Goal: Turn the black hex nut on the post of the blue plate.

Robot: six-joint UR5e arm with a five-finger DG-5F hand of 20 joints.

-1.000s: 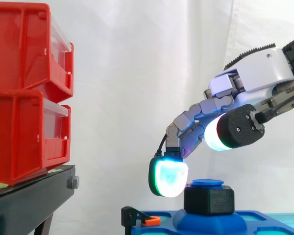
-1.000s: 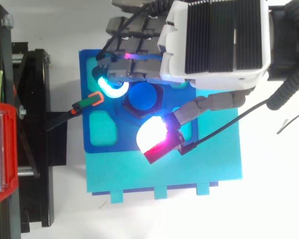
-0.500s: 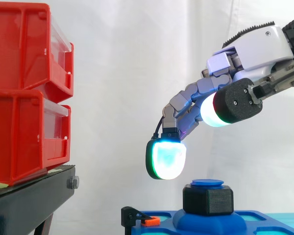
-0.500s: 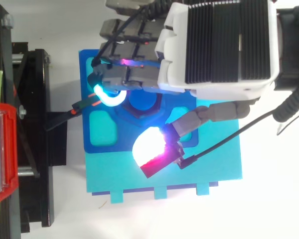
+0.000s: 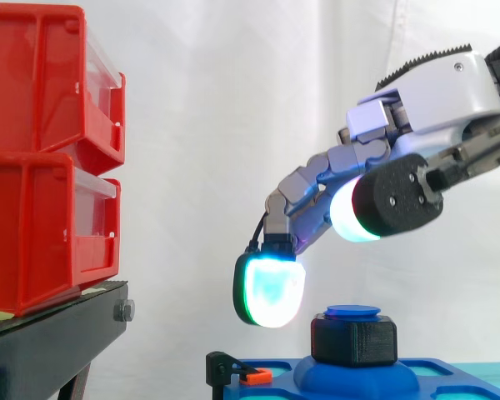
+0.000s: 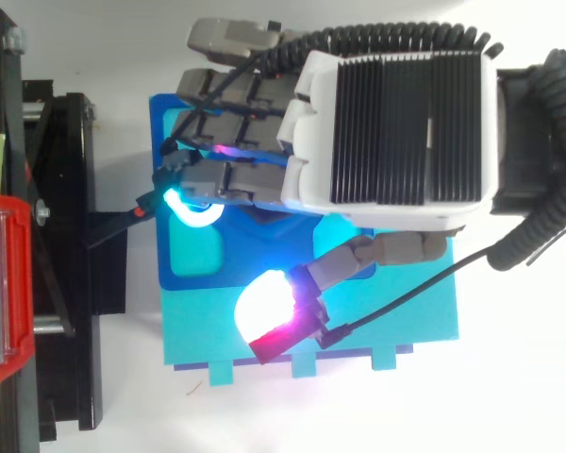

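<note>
The hand (image 5: 437, 92) hovers spread and empty above the nut (image 5: 354, 340). I think it should lower, pinch opposite flat sides, then turn.

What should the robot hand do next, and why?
Probably lower and shift right in the side view to straddle the black hex nut: the robot hand hovers open, its lowest fingertip up and left of the nut, touching nothing.

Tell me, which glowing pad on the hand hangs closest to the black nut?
The cyan pad, green-edged, low beside the black hex nut but apart from it; the white pad sits higher.
</note>
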